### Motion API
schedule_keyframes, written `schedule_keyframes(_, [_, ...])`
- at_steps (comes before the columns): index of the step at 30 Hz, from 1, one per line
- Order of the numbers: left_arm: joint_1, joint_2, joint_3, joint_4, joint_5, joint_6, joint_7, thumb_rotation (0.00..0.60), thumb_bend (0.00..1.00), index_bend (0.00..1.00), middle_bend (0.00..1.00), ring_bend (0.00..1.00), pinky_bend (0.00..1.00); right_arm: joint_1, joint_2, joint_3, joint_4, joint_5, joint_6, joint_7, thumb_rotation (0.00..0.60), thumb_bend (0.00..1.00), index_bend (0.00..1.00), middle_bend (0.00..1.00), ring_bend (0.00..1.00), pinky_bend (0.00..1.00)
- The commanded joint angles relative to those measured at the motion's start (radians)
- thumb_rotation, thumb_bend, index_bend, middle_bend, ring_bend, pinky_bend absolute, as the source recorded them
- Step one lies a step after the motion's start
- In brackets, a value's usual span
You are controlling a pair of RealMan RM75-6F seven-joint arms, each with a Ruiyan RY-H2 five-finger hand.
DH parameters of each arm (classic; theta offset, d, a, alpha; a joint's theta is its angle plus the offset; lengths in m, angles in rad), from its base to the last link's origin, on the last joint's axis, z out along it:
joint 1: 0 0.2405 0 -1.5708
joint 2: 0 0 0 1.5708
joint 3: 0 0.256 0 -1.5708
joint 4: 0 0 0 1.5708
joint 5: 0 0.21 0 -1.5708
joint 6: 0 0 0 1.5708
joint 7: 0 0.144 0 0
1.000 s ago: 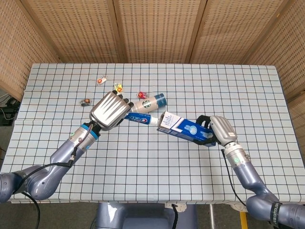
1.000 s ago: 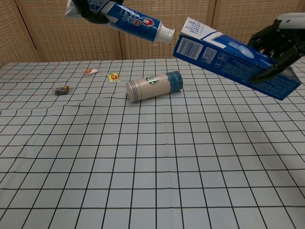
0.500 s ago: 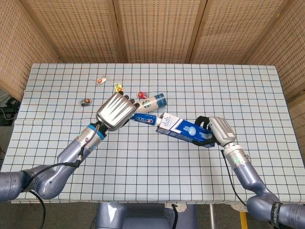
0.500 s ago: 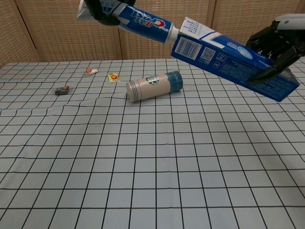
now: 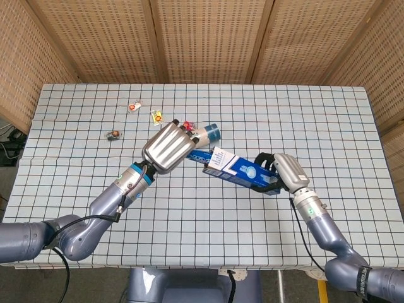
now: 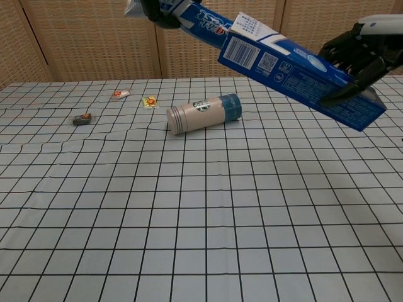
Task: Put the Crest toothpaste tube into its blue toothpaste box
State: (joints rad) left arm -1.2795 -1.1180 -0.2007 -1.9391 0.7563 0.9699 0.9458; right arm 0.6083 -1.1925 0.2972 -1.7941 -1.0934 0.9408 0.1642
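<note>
The insertion step is in hand. The Crest toothpaste tube (image 6: 200, 17) is held by its rear end in the closed fingers of the left hand (image 5: 169, 148), raised well above the surface (image 6: 189, 207). Its cap end is entered into the open mouth of the blue toothpaste box (image 6: 296, 74), whose white printed panel is seen lying flat on its top face. The box is gripped near its far, closed end by the right hand (image 5: 278, 170), with the dark fingers wrapped around it, and is tilted so that the mouth is the higher end. Most of the tube is judged to be outside the box yet. The next move calls for the tube to be pushed along the box's long axis, with the box kept steady and the two kept in line so the tube is not caught. A cylindrical bottle (image 6: 203, 113) lies on the surface below.
</note>
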Motion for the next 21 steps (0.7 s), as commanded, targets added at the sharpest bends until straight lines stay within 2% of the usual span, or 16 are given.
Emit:
schedule_keyframes(1, [-0.040,0.002,0.005,0.009,0.004,-0.003,0.054,0.600,0.61,0.87,0.56,0.54,0.47,0.004,0.005,0.011,0.000,-0.006,-0.004,0.022,0.600,0.23,0.81,0.62,0.66,0.68])
schedule_keyframes(4, [-0.080,0.010,0.021,0.015,0.017,-0.010,0.130,0.600,0.61,0.86,0.54,0.54,0.45,0.008,0.008,0.015,0.005,-0.005,-0.010,0.035,0.600,0.23,0.81,0.62,0.66,0.68])
schedule_keyframes(9, [-0.137,0.002,0.055,0.037,0.075,-0.015,0.255,0.600,0.54,0.81,0.51,0.51,0.41,0.010,0.005,0.019,0.018,-0.005,-0.014,0.058,0.600,0.23,0.81,0.62,0.66,0.68])
schedule_keyframes(12, [-0.155,-0.016,0.064,0.052,0.103,-0.006,0.289,0.600,0.49,0.71,0.44,0.44,0.36,0.009,0.002,0.018,0.026,-0.011,-0.013,0.072,0.600,0.23,0.81,0.62,0.66,0.68])
schedule_keyframes(14, [-0.160,-0.036,0.065,0.062,0.121,0.006,0.299,0.600,0.43,0.64,0.38,0.39,0.33,0.006,0.001,0.018,0.032,-0.014,-0.009,0.083,0.600,0.23,0.81,0.62,0.66,0.68])
schedule_keyframes(18, [-0.159,-0.060,0.067,0.076,0.153,0.034,0.303,0.600,0.34,0.47,0.23,0.26,0.26,-0.003,-0.007,0.025,0.046,-0.023,0.011,0.109,0.600,0.23,0.82,0.63,0.66,0.68])
schedule_keyframes(21, [-0.152,-0.070,0.060,0.087,0.182,0.063,0.294,0.600,0.31,0.41,0.20,0.23,0.23,-0.018,-0.036,0.045,0.064,-0.038,0.063,0.163,0.600,0.23,0.83,0.64,0.68,0.69])
